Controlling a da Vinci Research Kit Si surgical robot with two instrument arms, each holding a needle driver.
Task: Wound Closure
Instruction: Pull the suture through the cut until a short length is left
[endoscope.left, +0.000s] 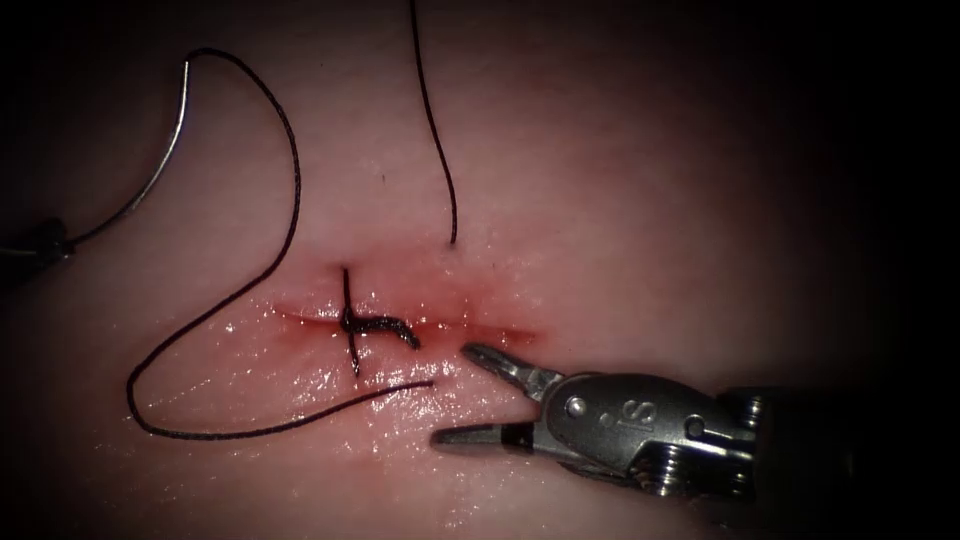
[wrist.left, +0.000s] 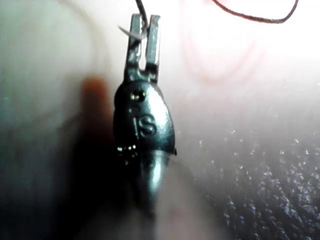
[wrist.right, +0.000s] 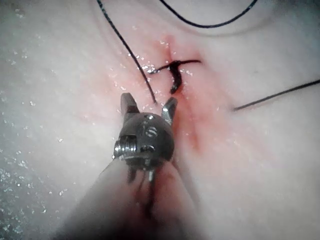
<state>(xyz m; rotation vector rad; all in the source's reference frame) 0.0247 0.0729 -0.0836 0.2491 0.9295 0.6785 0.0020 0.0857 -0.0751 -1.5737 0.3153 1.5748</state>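
Observation:
The tissue (endoscope.left: 620, 180) carries a short red cut (endoscope.left: 500, 333) with one dark knotted stitch (endoscope.left: 352, 322) across it. My left tool (endoscope.left: 42, 245), at the far left, is shut on the curved needle (endoscope.left: 160, 165) near the end away from the thread; the needle is out of the tissue. Up close, the left tool (wrist.left: 143, 27) shows the needle (wrist.left: 126, 32) crossing its jaws. Thread (endoscope.left: 290, 200) runs from the needle in a wide loop to where it enters the tissue below the cut. My right tool (endoscope.left: 455, 395) stands open at the cut's right end, holding nothing. That entry point (wrist.right: 152, 95) lies just ahead of the right tool (wrist.right: 150, 107).
A second strand (endoscope.left: 435, 130) comes down from the top edge and meets the tissue just above the cut. Red fluid (endoscope.left: 300, 335) wets the tissue around the stitch (wrist.right: 175, 70). The long loop of thread (endoscope.left: 135, 400) lies on the tissue to the left.

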